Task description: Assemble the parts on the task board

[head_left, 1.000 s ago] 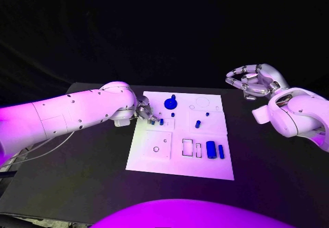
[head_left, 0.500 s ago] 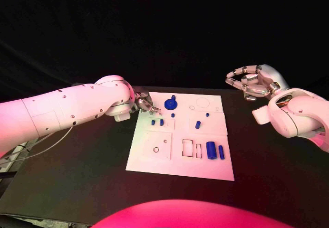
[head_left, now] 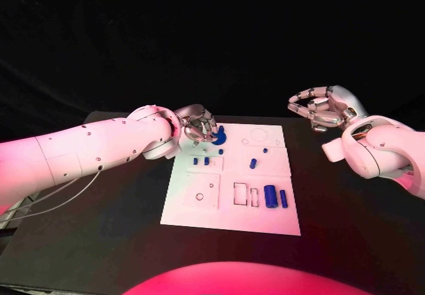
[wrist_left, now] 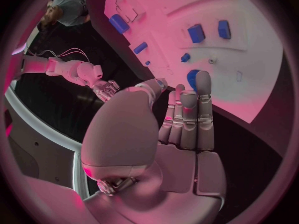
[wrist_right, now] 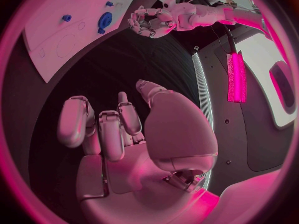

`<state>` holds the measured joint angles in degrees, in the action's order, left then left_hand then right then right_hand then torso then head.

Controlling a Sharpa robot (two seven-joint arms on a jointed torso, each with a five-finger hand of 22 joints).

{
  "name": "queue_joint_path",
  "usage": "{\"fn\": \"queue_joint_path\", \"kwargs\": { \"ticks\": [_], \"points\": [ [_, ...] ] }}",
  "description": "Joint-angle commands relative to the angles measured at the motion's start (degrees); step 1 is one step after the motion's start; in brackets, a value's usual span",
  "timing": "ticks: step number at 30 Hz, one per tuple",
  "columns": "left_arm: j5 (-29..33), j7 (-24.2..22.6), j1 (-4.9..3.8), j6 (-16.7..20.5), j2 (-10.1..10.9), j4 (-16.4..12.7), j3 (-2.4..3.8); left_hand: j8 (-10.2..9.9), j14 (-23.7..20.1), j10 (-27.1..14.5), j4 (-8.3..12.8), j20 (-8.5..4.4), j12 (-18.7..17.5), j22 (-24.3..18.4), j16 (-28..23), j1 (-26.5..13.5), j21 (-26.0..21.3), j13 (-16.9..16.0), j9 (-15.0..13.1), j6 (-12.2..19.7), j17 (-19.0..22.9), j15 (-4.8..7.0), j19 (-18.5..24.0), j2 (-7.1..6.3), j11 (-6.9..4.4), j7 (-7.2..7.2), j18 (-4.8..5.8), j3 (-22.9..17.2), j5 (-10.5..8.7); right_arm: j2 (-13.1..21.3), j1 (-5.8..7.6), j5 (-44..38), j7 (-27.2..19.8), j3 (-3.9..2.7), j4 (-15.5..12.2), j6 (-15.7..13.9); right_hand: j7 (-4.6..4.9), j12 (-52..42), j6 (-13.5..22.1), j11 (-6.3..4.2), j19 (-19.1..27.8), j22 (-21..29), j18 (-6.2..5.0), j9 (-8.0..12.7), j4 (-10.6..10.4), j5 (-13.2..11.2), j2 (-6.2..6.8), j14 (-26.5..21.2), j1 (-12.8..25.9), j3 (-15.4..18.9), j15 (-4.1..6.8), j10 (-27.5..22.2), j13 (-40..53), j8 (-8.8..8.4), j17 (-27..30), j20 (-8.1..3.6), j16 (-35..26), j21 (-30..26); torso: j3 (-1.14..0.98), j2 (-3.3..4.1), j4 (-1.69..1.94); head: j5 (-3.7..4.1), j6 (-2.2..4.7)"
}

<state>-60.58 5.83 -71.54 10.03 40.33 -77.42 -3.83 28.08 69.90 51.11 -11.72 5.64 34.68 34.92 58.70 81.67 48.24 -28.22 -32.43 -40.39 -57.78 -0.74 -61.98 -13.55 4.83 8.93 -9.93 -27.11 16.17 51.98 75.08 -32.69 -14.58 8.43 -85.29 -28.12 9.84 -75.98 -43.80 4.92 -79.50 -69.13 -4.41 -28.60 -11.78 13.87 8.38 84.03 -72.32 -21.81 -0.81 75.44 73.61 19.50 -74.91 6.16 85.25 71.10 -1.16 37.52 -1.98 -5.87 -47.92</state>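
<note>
While my left hand (head_left: 200,126) hovers empty, fingers apart, the round blue knob-shaped part (head_left: 218,135) stands just beside its fingertips on the white task board (head_left: 232,221); my right hand (head_left: 317,108), loosely curled and empty, hangs well apart.

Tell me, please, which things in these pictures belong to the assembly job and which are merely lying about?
Belonging to the job:
task board
round blue part
blue parts near its front
left hand, over the board's far corner
right hand, off the board

Lying about:
black table
cable under the left arm
</note>
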Motion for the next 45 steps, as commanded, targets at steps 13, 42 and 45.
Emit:
{"fn": "queue_joint_path", "kwargs": {
  "ticks": [13, 42, 45],
  "points": [
    [-20.10, -12.08, 0.56, 1.85, -4.11, 4.44, -1.21, -5.93, 7.00, 1.09, 1.40, 0.08, -11.11, 16.33, 10.84, 1.29, 13.59, 11.40, 6.38, -4.86, -5.37, -0.11, -10.42, -2.27, 0.42, -1.21, 2.20, -0.97, -0.35, -0.43, -0.39, -2.06, -0.91, 0.01, 0.14, 0.42, -0.11, 2.41, 0.46, -0.19, 0.37, 1.14, -1.00, -0.06, 0.30, 0.12, -0.45, 2.64, -0.96, -0.25, 0.56, -2.41, -2.52, 0.41, -2.76, -0.10, -0.81, -1.32, -0.03, 0.08, -0.06, 0.24, 0.63],
    [-28.03, -7.85, 1.95, -6.81, -9.33, 9.97, -1.82, -8.01, 13.22, 2.26, 1.46, -0.55, -14.93, 30.36, 19.27, 0.53, 25.09, 15.62, 8.03, -7.08, -11.73, 0.73, -17.06, -2.14, 0.06, -1.76, 4.61, 0.57, -1.38, -0.94, -0.66, -2.60, -1.10, 0.01, 0.35, -0.19, -0.21, 11.65, 0.70, -0.35, 0.82, 2.45, -1.26, 0.10, -0.05, 0.04, -0.47, 2.43, -1.28, -0.52, 0.72, -9.33, -12.43, 0.71, -2.04, -0.25, -1.44, -2.93, -0.10, 0.03, -0.05, 0.58, 0.52],
    [-28.25, -6.93, 2.31, -6.90, -9.72, 10.31, -1.81, -8.09, 13.47, 2.53, 1.65, -0.62, -15.04, 30.89, 19.55, 0.99, 25.52, 15.82, 8.10, -7.31, -11.92, 0.73, -17.31, -1.70, -0.02, -1.83, 4.72, 0.18, -1.61, -0.91, -0.67, -2.76, -1.09, 0.01, 0.32, -0.11, -0.21, 11.94, 0.72, -0.35, 0.83, 2.49, -1.27, 0.10, -0.08, 0.05, -0.50, 2.43, -1.28, -0.54, 0.73, -9.49, -12.75, 0.72, -2.04, -0.26, -1.45, -3.00, -0.04, 0.08, -0.08, 0.80, 0.41]
  ]
}}
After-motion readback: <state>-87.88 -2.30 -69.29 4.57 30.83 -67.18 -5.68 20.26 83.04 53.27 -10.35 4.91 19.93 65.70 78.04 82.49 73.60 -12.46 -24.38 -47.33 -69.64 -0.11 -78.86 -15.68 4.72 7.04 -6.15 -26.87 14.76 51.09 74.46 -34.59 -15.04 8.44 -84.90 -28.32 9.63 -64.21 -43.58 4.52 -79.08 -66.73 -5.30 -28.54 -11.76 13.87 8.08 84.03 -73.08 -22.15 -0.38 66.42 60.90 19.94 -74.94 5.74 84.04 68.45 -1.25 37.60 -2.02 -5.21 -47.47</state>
